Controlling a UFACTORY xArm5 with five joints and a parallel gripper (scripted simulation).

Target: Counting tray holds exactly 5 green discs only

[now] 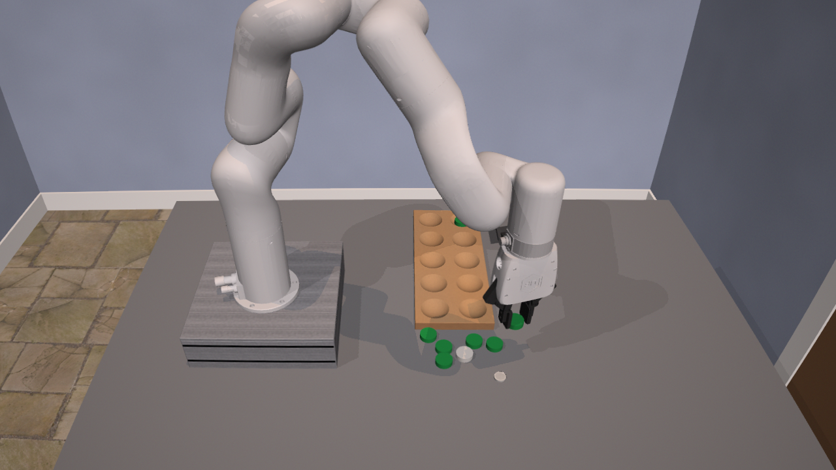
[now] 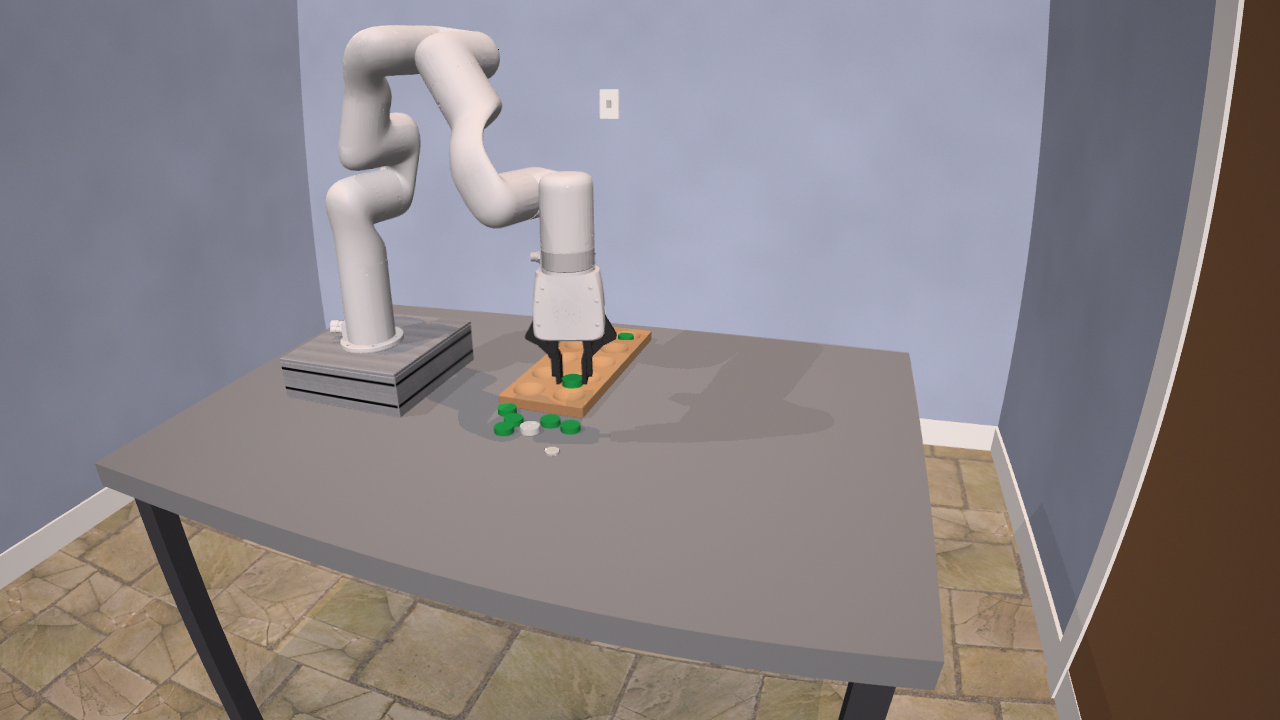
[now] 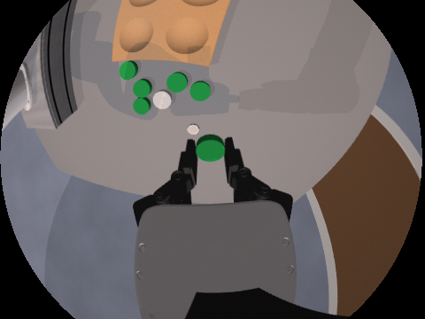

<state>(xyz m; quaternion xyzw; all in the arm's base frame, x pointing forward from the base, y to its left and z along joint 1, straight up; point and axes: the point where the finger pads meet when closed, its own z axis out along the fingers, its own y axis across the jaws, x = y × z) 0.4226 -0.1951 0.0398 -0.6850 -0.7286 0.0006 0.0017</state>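
My gripper (image 1: 517, 320) (image 2: 572, 379) (image 3: 210, 148) is shut on a green disc (image 1: 515, 322) (image 2: 571, 382) (image 3: 210, 151), held flat above the table. In the top view it appears just right of the tray's near end. The orange-brown counting tray (image 1: 452, 326) (image 2: 537, 405) (image 3: 159, 22) lies flat. One green disc (image 1: 460, 222) (image 2: 625, 336) sits in its far right pocket, partly hidden by the arm in the top view. The other pockets visible in the top view are empty. Several loose green discs lie before the tray's near edge, including a leftmost one (image 1: 428, 335) (image 3: 128, 70) and a rightmost one (image 1: 494, 344) (image 2: 570, 427) (image 3: 200, 90).
A white disc (image 1: 464, 354) (image 2: 529, 428) (image 3: 162, 100) lies among the loose green discs. A smaller whitish disc (image 1: 499, 376) (image 2: 552, 451) (image 3: 193, 129) lies nearer the table's front. The arm's grey base block (image 1: 262, 350) (image 2: 340, 386) stands left of the tray.
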